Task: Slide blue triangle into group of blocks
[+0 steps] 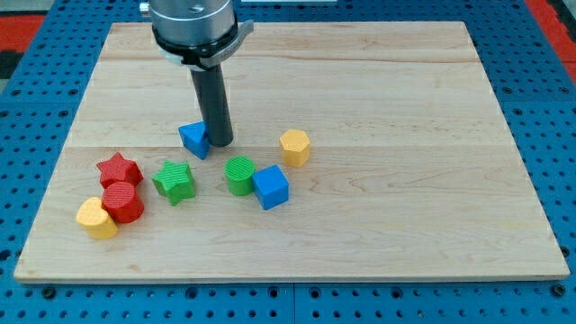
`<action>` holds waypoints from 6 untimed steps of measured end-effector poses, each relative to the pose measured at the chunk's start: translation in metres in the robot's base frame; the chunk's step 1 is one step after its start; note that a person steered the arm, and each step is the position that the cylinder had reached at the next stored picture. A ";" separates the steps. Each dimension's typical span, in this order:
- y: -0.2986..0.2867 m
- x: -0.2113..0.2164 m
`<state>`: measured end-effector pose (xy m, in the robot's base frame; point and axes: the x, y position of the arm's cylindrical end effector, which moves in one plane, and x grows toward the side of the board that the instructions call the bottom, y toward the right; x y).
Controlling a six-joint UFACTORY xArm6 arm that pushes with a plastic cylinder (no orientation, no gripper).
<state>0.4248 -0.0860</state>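
Note:
The blue triangle (193, 139) lies left of the board's middle. My tip (220, 143) stands right against its right side, touching it. Below it lies a loose group of blocks: a green star (175, 180), a green cylinder (239, 174) and a blue cube (270, 186). A yellow hexagon block (294, 147) sits to the right of my tip. Further left are a red star (119, 168), a red cylinder (122, 202) and a yellow heart-like block (95, 218).
The wooden board (405, 180) rests on a blue perforated table (27, 108). The arm's grey body (192, 27) hangs over the board's top left.

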 end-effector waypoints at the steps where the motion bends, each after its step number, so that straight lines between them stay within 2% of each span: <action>1: -0.002 -0.015; 2: -0.004 -0.014; 4: -0.033 0.017; 6: -0.057 0.001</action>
<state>0.4253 -0.1431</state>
